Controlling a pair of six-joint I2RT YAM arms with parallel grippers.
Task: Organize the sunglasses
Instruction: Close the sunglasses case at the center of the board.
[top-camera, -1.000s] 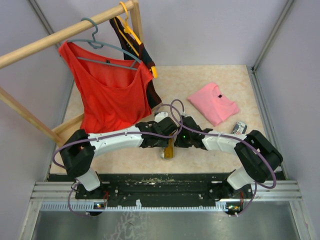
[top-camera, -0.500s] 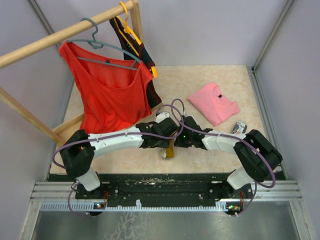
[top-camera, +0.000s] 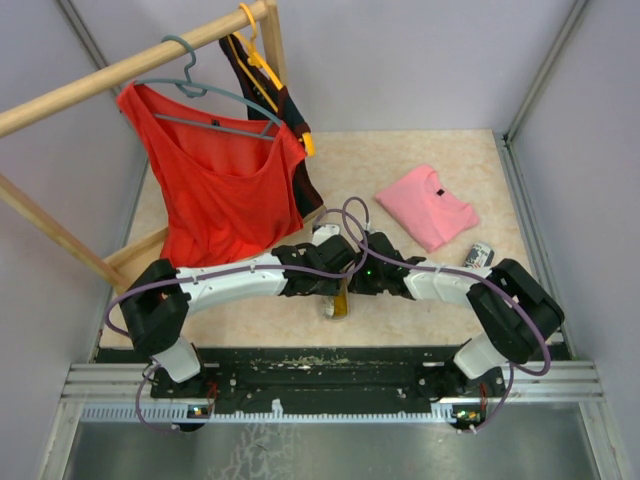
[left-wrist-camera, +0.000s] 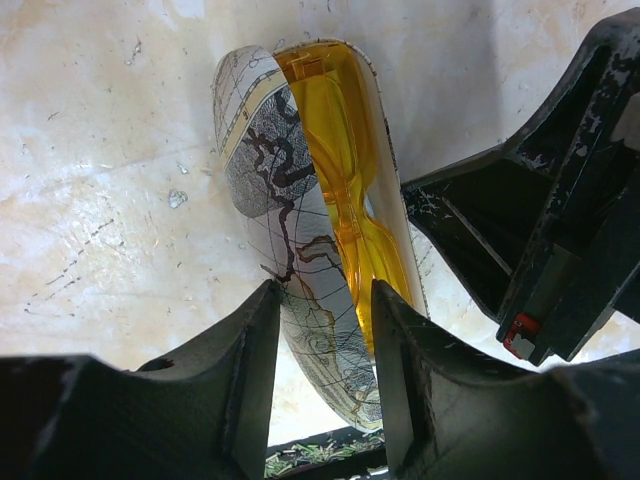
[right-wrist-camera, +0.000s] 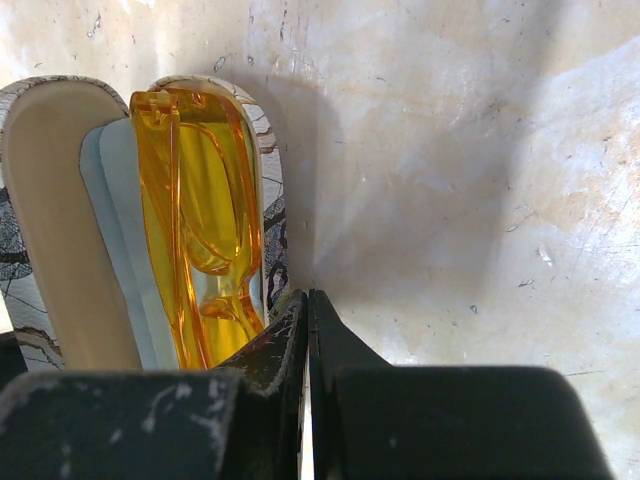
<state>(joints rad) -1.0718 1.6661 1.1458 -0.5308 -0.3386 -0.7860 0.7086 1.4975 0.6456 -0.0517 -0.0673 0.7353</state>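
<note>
The orange-yellow sunglasses (left-wrist-camera: 345, 170) lie inside a map-patterned glasses case (left-wrist-camera: 265, 180) that stands half open near the table's front edge (top-camera: 337, 302). My left gripper (left-wrist-camera: 325, 330) has its fingers on either side of the case's lid, part open. My right gripper (right-wrist-camera: 307, 310) is shut with nothing in it, its tip against the case's other half beside the sunglasses (right-wrist-camera: 200, 220). A light-blue cloth (right-wrist-camera: 120, 230) lines the case under the lenses. The greyish-lilac pair is out of view.
A folded pink shirt (top-camera: 427, 205) and a second glasses case lie at the right. A red top (top-camera: 220, 190) and a dark garment (top-camera: 275, 100) hang from a wooden rack (top-camera: 130, 65) at the left. Both wrists crowd the half-open case.
The case's lid has swung a little further over the orange sunglasses, so less orange shows from above. Both arms have barely shifted.
</note>
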